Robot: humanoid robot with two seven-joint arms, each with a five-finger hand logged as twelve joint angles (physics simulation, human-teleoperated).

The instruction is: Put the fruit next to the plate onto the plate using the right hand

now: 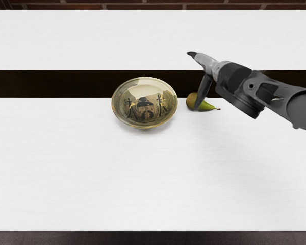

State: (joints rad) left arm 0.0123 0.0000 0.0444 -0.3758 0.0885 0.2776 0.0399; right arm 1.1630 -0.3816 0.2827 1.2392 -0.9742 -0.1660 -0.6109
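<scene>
The dark fingers (204, 88) of the right hand (217, 71) stand apart, holding nothing, 1 pointing down over the pear (206, 105), which lies on the white tabletop (153, 168) just right of the plate (144, 102). The reach seems in hand; next they must close round the smooth, tapering, green-brown fruit and lift it over the glossy gold rim.

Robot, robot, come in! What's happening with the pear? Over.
Right hand open by pear. Left hand out of view. Pear on table beside plate, not grasped. Nothing between them.
</scene>
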